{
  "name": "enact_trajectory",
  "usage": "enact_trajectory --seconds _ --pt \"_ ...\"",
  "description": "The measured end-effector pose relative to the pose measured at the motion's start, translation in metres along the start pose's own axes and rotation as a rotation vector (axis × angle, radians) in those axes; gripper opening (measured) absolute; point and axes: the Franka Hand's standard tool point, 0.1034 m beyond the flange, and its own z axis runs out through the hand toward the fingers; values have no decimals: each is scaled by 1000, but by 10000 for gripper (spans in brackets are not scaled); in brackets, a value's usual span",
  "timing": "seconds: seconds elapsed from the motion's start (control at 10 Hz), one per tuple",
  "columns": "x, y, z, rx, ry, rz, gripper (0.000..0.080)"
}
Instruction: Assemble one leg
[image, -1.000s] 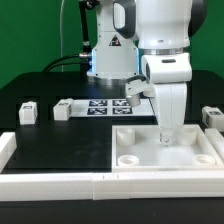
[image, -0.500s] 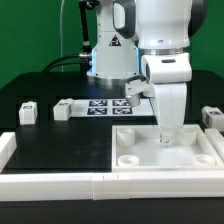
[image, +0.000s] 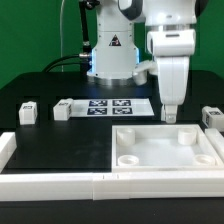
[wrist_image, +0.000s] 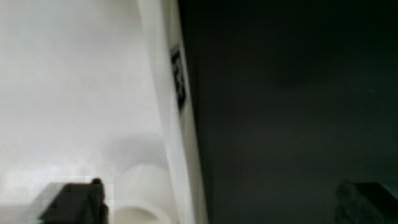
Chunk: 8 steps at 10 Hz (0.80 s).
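Note:
Three small white legs stand on the black table: two at the exterior view's left (image: 28, 112) (image: 62, 110) and one at the right edge (image: 212, 117). The large white panel (image: 150, 146) with round corner recesses lies in front. My gripper (image: 170, 116) hangs just above the panel's far right edge, open and empty. In the wrist view the gripper (wrist_image: 217, 203) has its dark fingertips (wrist_image: 73, 203) wide apart, astride the panel's edge (wrist_image: 175, 120). The white panel face (wrist_image: 71, 90) is on one side and the black table on the other. No leg shows in the wrist view.
The marker board (image: 110, 106) lies behind the panel, by the robot base (image: 110, 55). A low white rail (image: 60, 186) runs along the table's front, with a raised end at the left (image: 6, 148).
My gripper has risen from the panel's far right recess and shifted slightly to the exterior view's right. Legs and panel have not moved.

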Motion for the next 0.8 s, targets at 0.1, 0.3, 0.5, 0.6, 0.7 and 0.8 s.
enact_trajectory --seconds 0.1,0.3,0.5,0.6,0.7,0.8 --pt "1 -2 -7 -9 -1 6 649" --pt "0 -3 -4 -2 -1 42 649" --pt "0 -3 -4 -1 0 160 648" --pt "0 -3 -4 1 2 287 649" --pt "1 -3 -4 3 5 383 648" --pt "1 -4 -4 -1 11 466 648"
